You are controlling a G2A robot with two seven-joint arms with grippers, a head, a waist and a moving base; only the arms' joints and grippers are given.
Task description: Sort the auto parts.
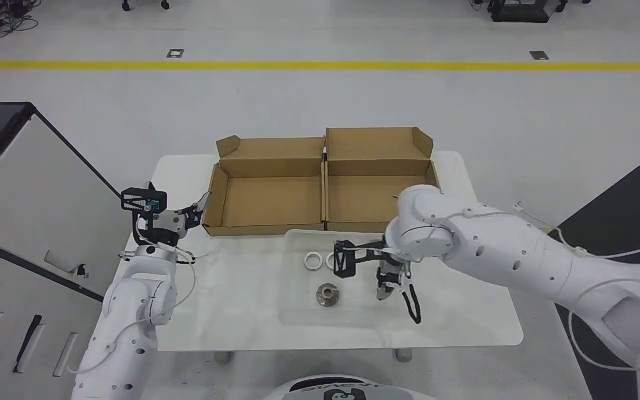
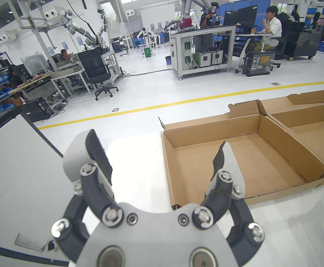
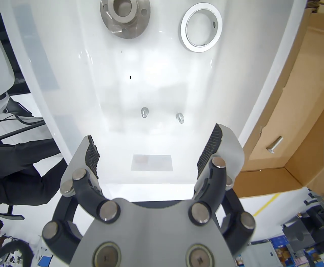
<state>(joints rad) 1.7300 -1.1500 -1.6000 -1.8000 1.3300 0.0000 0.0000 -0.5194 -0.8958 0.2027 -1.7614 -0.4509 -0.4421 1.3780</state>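
A clear white tray (image 1: 296,308) lies mid-table. In it rest a grey metal flange (image 3: 124,15) (image 1: 325,295), two silver rings (image 3: 201,26) (image 1: 313,262) and two small studs (image 3: 144,112) (image 3: 180,117). My right gripper (image 3: 155,144) (image 1: 343,259) hovers open over the tray, the studs just ahead of its fingertips, nothing between them. A silver bolt (image 3: 274,144) lies in the right cardboard box (image 1: 375,185). My left gripper (image 2: 159,151) (image 1: 195,213) is open and empty at the left table edge, beside the left cardboard box (image 2: 227,156) (image 1: 268,190), whose visible floor is bare.
The two open boxes sit side by side along the table's far edge, flaps raised. A grey panel (image 1: 60,170) stands off the table's left side. Bare white table (image 1: 240,300) lies left of the tray.
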